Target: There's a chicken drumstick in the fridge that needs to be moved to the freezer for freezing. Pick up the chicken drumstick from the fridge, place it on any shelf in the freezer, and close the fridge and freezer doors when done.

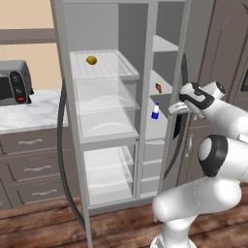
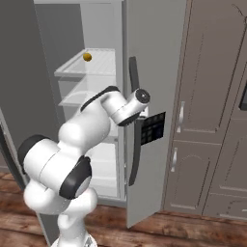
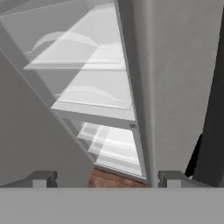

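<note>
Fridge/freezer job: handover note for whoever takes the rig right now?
Gripper: open, holding nothing, beside the edge of the narrow door.
Chicken drumstick: lying on a solid grey shelf in the narrow compartment, above the blue-and-white bottle.
Yellow ball: on the top glass shelf of the wide compartment.
Done: by its position, the drumstick looks already moved.
Left: both doors stand open, the wide door too; close them.
</note>
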